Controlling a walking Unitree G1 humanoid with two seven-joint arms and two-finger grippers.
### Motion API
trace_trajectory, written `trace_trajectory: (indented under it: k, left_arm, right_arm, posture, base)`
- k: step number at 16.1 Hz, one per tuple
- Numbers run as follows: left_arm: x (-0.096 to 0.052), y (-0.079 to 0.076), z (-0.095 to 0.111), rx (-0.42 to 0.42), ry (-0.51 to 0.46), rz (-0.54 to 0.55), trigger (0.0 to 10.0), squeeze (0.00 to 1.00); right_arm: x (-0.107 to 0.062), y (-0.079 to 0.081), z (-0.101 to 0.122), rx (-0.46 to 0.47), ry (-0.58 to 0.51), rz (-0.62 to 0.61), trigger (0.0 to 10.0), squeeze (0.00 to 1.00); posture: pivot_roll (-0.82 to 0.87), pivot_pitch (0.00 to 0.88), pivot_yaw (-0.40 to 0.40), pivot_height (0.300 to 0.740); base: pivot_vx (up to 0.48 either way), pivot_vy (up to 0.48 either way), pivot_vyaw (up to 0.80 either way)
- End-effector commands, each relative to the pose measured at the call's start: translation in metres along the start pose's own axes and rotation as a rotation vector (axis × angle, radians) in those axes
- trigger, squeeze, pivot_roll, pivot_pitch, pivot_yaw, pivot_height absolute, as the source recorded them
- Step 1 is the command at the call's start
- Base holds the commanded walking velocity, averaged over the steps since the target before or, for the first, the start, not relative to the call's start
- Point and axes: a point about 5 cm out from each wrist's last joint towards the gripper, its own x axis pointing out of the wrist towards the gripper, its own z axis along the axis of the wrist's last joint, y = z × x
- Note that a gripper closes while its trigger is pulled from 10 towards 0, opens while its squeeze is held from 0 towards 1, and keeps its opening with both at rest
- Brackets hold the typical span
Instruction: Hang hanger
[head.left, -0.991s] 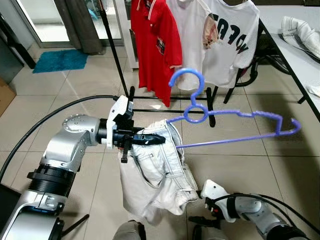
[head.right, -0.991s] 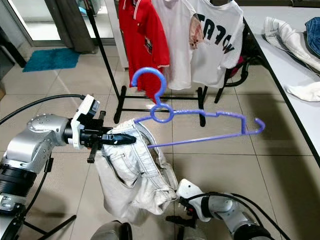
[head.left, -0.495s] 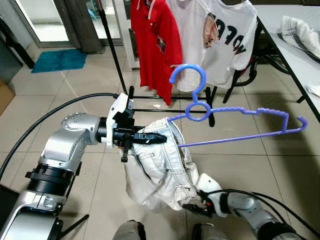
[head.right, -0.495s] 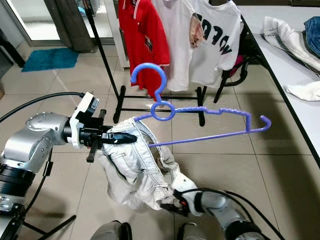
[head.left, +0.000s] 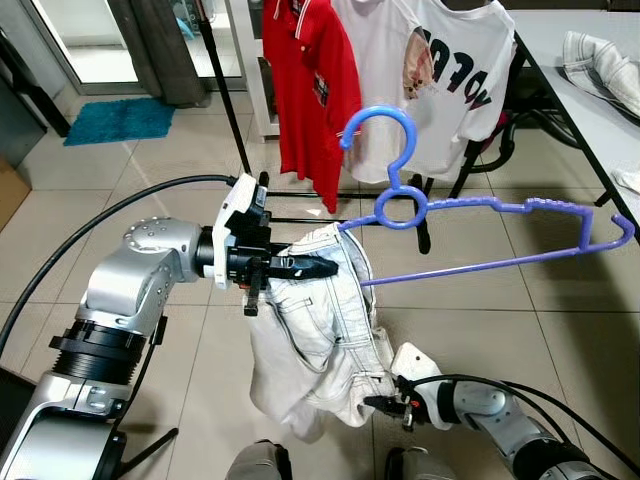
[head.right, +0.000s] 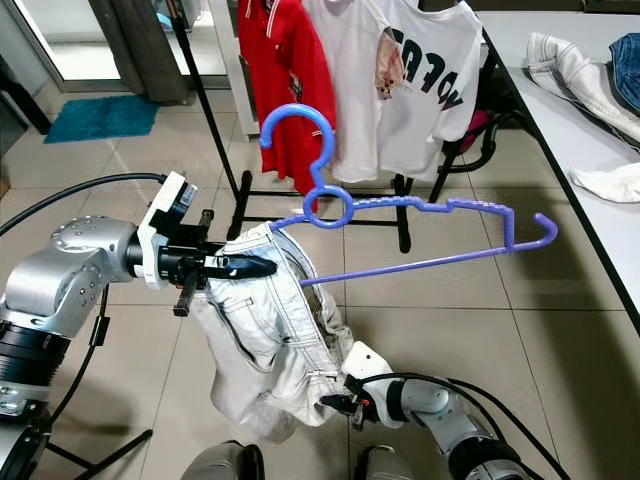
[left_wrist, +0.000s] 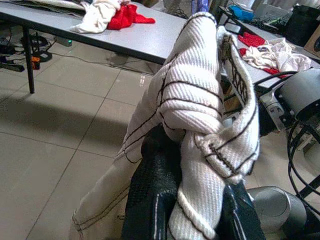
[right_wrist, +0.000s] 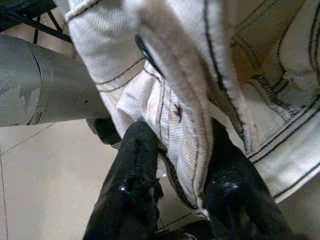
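Raised since before, hanger (head.left: 480, 215) carries shorts (head.left: 320, 330); both end effectors clamp them, fingertips partly hidden.

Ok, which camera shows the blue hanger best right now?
The right eye view: the whole blue hanger shows, hook to far tip, one end threaded into the white shorts. The left eye view has it too, its tip near the frame edge. The wrist views show shorts fabric between each pincer's fingers.

A blue plastic hanger (head.left: 470, 225) was held in mid-air, hook up and slightly tilted, with white stitched shorts (head.left: 320, 340) draped from its left end.
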Motion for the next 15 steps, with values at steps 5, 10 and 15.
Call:
trace_trajectory:
  k: [5,10,15]
  left_arm:
    - [-0.009,0.004,0.014,0.063,-0.028,0.056,0.0,0.0]
    - [-0.023,0.002,0.003,0.06,-0.014,0.14,0.0,0.0]
    - [-0.04,-0.009,-0.013,0.046,0.011,0.188,0.0,0.0]
  right_arm:
    - [-0.004,0.0,-0.005,0.052,-0.013,-0.027,0.0,0.0]
    - [-0.023,-0.014,-0.01,0.085,-0.054,-0.145,0.0,0.0]
    - [-0.062,-0.043,-0.013,0.02,-0.056,-0.345,0.0,0.0]
  posture:
    - [0.11,0.123,0.065,0.74]
    - [0.1,0.08,0.062,0.74]
    - [0.07,0.013,0.037,0.74]
  base:
    - [0.0,0.0,0.0]
    - [0.0,0.0,0.0]
    - [0.0,0.0,0.0]
